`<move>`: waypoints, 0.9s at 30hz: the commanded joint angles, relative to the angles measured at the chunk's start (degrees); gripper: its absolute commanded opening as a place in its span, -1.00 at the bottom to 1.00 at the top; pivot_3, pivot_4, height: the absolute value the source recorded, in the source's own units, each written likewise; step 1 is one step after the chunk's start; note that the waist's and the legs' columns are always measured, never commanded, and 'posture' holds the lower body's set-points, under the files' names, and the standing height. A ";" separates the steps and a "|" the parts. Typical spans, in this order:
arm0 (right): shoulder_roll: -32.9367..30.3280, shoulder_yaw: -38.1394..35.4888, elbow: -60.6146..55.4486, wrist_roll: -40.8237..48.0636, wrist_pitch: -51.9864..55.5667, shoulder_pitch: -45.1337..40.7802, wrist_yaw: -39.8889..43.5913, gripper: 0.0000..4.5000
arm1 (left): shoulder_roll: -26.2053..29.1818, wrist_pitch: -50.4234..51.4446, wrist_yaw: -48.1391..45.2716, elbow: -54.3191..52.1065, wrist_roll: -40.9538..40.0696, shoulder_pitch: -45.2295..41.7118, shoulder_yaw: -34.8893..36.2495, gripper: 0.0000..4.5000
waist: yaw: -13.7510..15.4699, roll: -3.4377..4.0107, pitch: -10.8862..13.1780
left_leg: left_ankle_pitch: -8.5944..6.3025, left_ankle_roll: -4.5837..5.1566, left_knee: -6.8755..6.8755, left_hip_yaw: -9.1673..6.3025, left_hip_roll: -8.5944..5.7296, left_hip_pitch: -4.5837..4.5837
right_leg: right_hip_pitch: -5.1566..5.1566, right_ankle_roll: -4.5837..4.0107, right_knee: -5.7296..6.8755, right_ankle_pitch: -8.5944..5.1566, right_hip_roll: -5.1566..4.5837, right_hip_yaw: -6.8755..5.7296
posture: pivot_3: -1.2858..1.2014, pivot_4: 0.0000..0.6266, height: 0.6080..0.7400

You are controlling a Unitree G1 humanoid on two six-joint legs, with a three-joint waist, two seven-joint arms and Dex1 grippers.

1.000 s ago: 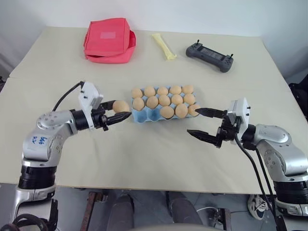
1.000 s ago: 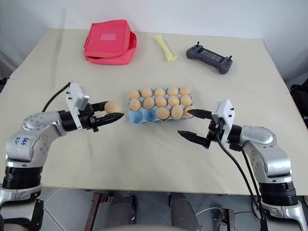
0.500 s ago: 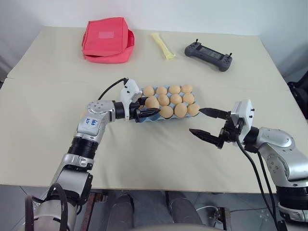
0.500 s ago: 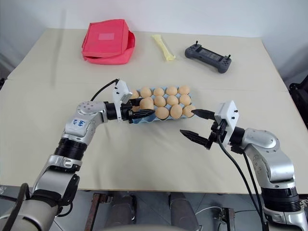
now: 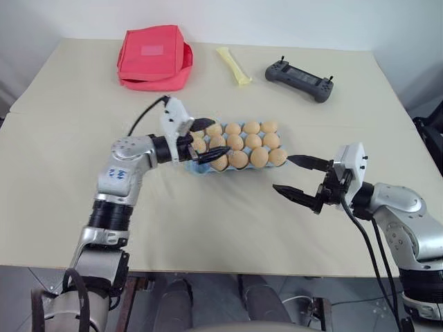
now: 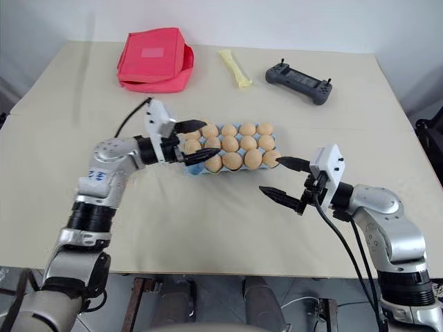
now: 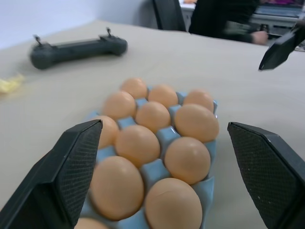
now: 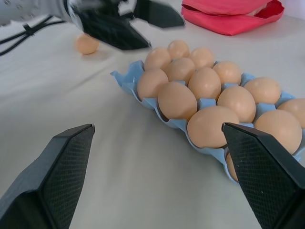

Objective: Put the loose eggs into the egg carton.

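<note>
Since a second ago, left gripper has carried its egg in from beside the egg carton's left end, set it into the tray, and spread its fingers wide; it is holding nothing now.

Landmark: the light blue carton, sitting mid-table.

- Far left of the carton, behind the left arm as the right wrist view sees it: one loose egg is lying on the table, well apart from the tray.
- Behind the carton and to its left, near the table's far edge: a red fabric pouch is lying flat.
- At the carton's left end: the left gripper is hovering level over the end cups, one black finger on the far side, the other on the near side, eggs between them but none gripped. In the left wrist view the filled cups are showing between the two open fingers.
- In the carton: seated eggs are filling the cups in three rows; whether any cup under the left gripper is empty I cannot tell.
- Behind the carton: a pale yellow strip is lying on the table.
- Behind and right of the carton: a dark grey handheld controller is resting near the far edge.
- Right of the carton, nearer side: the right gripper is waiting with fingers fully spread, empty, its far fingertip just beside the carton's right end, not touching as far as I can see.
</note>
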 commanded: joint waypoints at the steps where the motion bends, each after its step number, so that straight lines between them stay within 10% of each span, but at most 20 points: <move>1: -1.02 -0.85 1.76 0.70 -1.31 -1.71 2.43 1.00 | 5.93 8.87 5.08 -12.26 -3.88 8.20 10.45 1.00 | -0.69 0.01 0.01 | 0.00 0.00 -0.04 0.00 0.01 0.02 | 0.02 -0.01 0.04 -0.01 0.00 0.00 | 0.03 -0.52 1.00; 15: 0.70 2.52 10.47 -0.69 -3.46 -9.15 8.72 1.00 | 9.21 17.65 14.13 -27.32 -8.29 42.98 36.46 1.00 | -0.77 -0.04 0.05 | 0.01 0.02 0.06 -0.08 -0.03 0.05 | 0.13 -0.52 -0.05 -0.16 -0.09 -0.15 | 0.03 -0.52 1.00; 27: 0.96 3.29 10.39 -0.73 -3.68 -9.46 8.81 1.00 | 11.69 13.83 16.28 -16.63 -6.01 31.80 27.14 1.00 | -0.69 -0.04 0.06 | 0.03 0.03 0.05 -0.08 -0.07 0.05 | 0.11 -0.43 -0.06 -0.10 -0.10 -0.15 | 0.03 -0.52 1.00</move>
